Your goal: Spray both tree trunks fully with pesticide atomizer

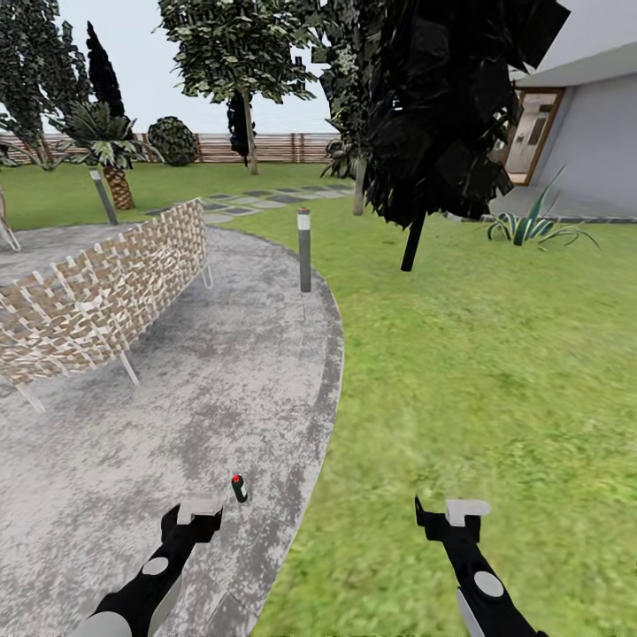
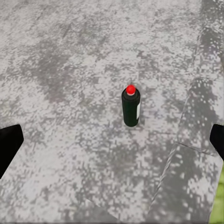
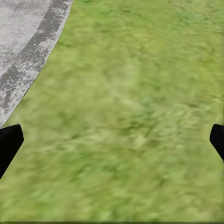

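Observation:
The pesticide atomizer [image 1: 239, 488] stands upright on the grey concrete floor [image 1: 177, 416], a small dark cylinder with a red cap. In the left wrist view the atomizer [image 2: 131, 107] is ahead of my left gripper [image 2: 112, 144], whose fingertips [image 2: 9, 144] are spread wide; it is open and empty. The left gripper [image 1: 202, 516] hovers just short of the bottle. My right gripper [image 1: 451, 518] hangs open over the lawn [image 3: 130, 116]. Two trees stand far off: one tree trunk [image 1: 251, 137] is near the fence, and another tree trunk [image 1: 358, 188] shows behind a black tree.
A woven lattice screen [image 1: 97, 292] stands on the paving at the left. A bollard light [image 1: 304, 252] marks the curved edge. A near-black tree [image 1: 442, 115] rises on the grass, with a striped plant [image 1: 531, 228] and a house [image 1: 584, 133] to the right. A brown fence [image 1: 265, 148] bounds the back.

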Controlling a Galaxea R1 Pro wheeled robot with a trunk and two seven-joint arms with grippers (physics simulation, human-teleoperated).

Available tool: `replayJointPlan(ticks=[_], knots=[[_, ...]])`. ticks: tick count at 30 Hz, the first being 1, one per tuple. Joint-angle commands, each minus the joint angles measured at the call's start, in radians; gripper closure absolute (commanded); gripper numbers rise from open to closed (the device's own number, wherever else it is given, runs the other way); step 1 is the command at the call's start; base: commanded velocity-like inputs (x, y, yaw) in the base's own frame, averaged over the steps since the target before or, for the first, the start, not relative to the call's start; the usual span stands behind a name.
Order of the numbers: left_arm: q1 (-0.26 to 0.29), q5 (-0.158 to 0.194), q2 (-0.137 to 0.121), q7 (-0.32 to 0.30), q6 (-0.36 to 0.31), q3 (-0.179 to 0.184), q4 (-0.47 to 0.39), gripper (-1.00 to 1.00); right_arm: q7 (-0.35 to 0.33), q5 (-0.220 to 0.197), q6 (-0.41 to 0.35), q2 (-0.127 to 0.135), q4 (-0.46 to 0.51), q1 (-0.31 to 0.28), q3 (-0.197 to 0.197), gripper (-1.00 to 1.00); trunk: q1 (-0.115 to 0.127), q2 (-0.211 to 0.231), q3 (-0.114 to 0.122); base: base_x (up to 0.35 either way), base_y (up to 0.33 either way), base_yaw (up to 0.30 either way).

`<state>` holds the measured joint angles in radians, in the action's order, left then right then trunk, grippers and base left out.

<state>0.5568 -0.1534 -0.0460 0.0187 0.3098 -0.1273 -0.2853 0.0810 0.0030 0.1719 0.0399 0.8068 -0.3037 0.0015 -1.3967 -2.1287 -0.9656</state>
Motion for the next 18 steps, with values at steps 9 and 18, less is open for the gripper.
replayJointPlan(ticks=[9, 18], knots=[[0.0, 0.0, 0.0, 0.0, 0.0, 0.0, 0.0, -1.0, 0.0, 0.0, 0.0, 0.0, 0.0, 0.0, 0.0, -1.0, -0.035, -0.063, -0.043, 0.0, 0.0, 0.0], [0.0, 0.0, 0.0, 0.0, 0.001, 0.0, 0.0, -1.0, 0.0, 0.0, 0.0, 0.0, 0.001, 0.0, 0.0, -1.0, -0.069, -0.126, -0.085, 0.0, 0.0, 0.0]])
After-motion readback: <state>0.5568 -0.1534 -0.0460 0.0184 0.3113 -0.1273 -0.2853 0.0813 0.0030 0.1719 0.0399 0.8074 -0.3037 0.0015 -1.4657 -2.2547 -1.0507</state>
